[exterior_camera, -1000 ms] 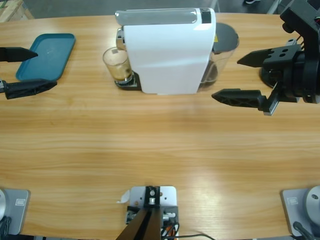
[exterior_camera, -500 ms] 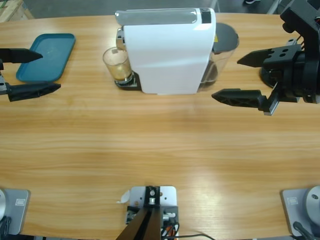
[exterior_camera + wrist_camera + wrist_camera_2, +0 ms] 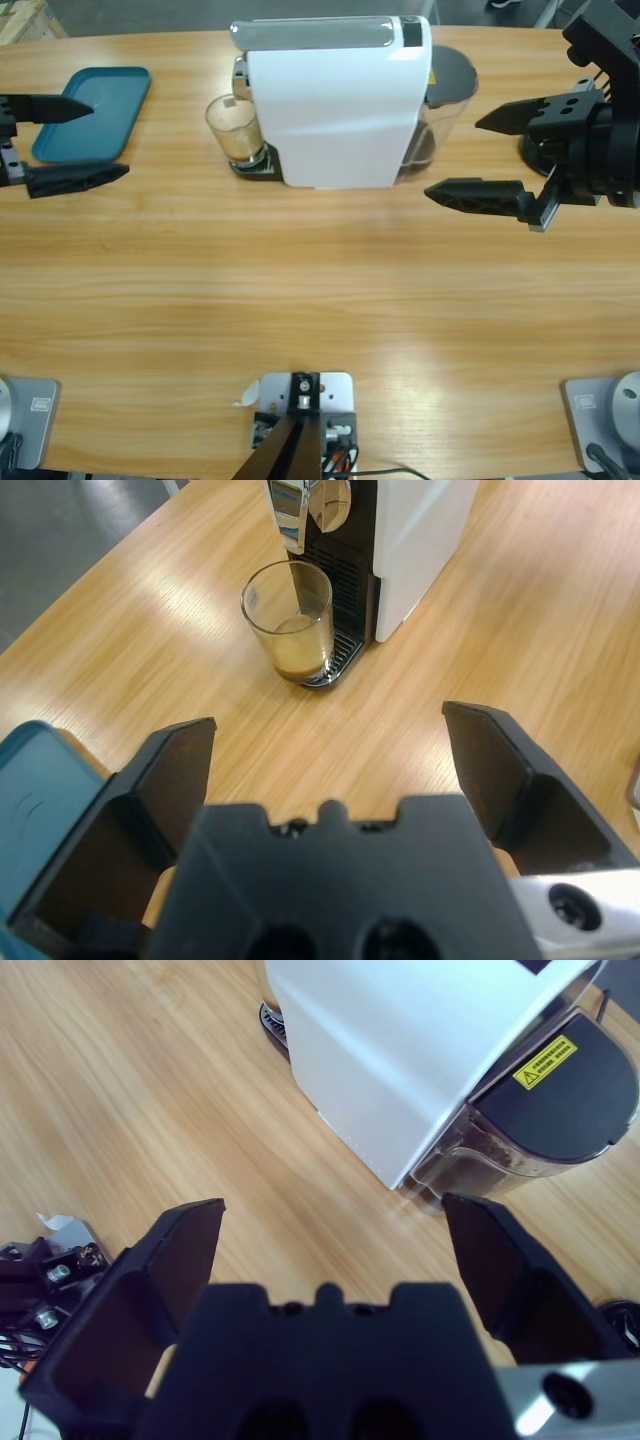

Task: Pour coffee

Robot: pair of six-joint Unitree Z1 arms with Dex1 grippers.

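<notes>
The long wooden table (image 3: 320,290) carries a boxy white coffee machine (image 3: 335,105) at twelve o'clock. At nine o'clock of the machine, on its drip grate, stands a small clear glass tumbler (image 3: 233,130) holding the tan-brown coffee (image 3: 298,660), shallow in its base. A flat teal plastic tray (image 3: 95,110) lies towards ten o'clock. The right gripper (image 3: 480,155) hovers at three o'clock, jaws spread, empty; the left gripper (image 3: 75,142) at nine o'clock is likewise agape, empty.

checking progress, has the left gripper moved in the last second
Yes. In the high view the left gripper has slid toward the glass tumbler, its jaws reaching further along the teal tray.
</notes>
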